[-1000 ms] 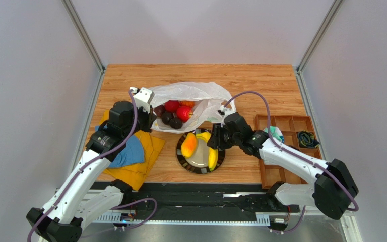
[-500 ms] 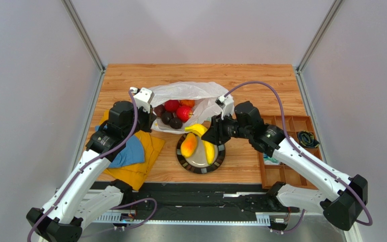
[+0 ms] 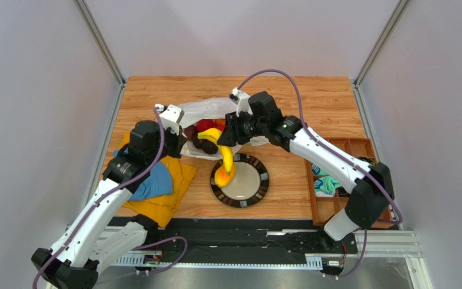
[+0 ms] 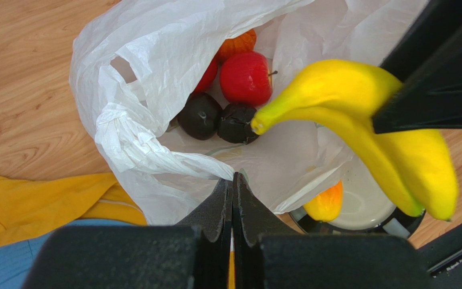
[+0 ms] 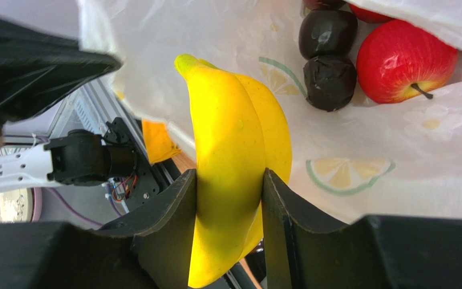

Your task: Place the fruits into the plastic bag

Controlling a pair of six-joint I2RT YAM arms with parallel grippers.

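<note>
The plastic bag [image 3: 239, 111] lies open on the table with red [image 4: 245, 78], dark purple-brown [image 4: 198, 115] and ribbed orange [image 4: 236, 43] fruits inside. My left gripper [image 3: 178, 146] is shut on the bag's near edge [image 4: 233, 180] and holds the mouth open. My right gripper [image 3: 224, 143] is shut on the yellow banana [image 5: 233, 150] and holds it above the bag's mouth; the banana also shows in the left wrist view [image 4: 348, 114]. The mango [image 3: 221, 176] lies on the black round plate [image 3: 257, 183].
A wooden compartment tray [image 3: 342, 150] with small items stands at the right. A blue cloth [image 3: 155, 180] on a yellow cloth [image 3: 176, 192] lies under my left arm. The plate sits just in front of the bag.
My right gripper has lifted the banana off the plate and carried it back and left, over the bag's mouth. The left gripper has stayed shut on the bag's edge.
</note>
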